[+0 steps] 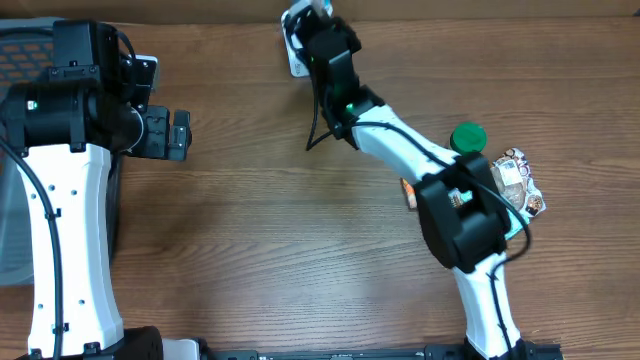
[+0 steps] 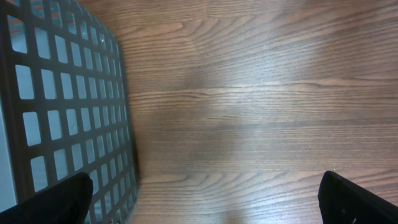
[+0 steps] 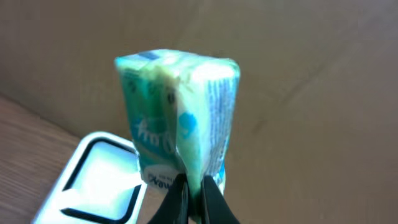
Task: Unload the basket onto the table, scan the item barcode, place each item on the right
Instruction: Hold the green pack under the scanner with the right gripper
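Green packet [image 3: 177, 106] pinched endwise in right gripper [image 3: 193, 183], pointing straight out.

Brown wood-grain table [image 1: 260, 230], softly lit, with a tan backdrop [image 3: 323, 74] behind.

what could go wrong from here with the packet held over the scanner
1. The right gripper pinches only the bottom edge of the packet, so the packet may slip or swing.
2. No barcode shows in these views, so it may face away from the scanner and fail to read.
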Robot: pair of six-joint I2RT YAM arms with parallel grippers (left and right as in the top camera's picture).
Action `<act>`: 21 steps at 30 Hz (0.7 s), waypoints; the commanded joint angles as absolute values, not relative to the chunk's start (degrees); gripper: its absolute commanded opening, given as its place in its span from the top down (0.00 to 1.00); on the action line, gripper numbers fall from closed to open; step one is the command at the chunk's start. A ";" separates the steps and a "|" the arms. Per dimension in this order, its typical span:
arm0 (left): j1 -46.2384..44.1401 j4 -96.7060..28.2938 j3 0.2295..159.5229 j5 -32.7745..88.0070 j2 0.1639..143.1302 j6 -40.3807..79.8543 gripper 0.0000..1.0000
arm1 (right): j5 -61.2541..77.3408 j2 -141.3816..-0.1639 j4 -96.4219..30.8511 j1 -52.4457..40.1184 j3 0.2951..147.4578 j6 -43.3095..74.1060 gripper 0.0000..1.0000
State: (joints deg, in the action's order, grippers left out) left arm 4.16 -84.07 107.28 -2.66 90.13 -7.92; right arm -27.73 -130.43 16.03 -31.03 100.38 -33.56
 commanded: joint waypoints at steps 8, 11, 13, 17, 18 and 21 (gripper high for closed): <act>4.10 -83.96 107.74 -2.76 90.32 -8.56 0.01 | -24.56 -139.24 22.96 -30.72 101.32 -60.77 0.96; 4.10 -83.99 107.74 -2.76 90.32 -8.56 0.00 | -24.53 -139.33 22.96 -30.74 101.32 -60.75 0.96; 4.10 -83.99 107.74 -2.76 90.32 -8.58 0.00 | -24.53 -139.33 23.00 -30.74 101.32 -60.75 0.96; 4.10 -83.99 107.74 -2.76 90.32 -8.56 0.00 | -24.53 -139.31 23.86 -30.87 101.32 -60.75 0.96; 4.10 -83.99 107.74 -2.76 90.32 -8.58 0.00 | -24.53 -139.31 23.97 -30.94 101.32 -60.75 0.96; 4.10 -83.99 107.74 -2.76 90.32 -8.56 0.01 | -24.53 -139.31 23.99 -31.18 101.32 -60.75 0.96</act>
State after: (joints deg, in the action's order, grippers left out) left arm 4.16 -84.07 107.28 -2.63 90.13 -7.92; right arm -24.82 -139.39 23.35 -31.07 100.36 -60.38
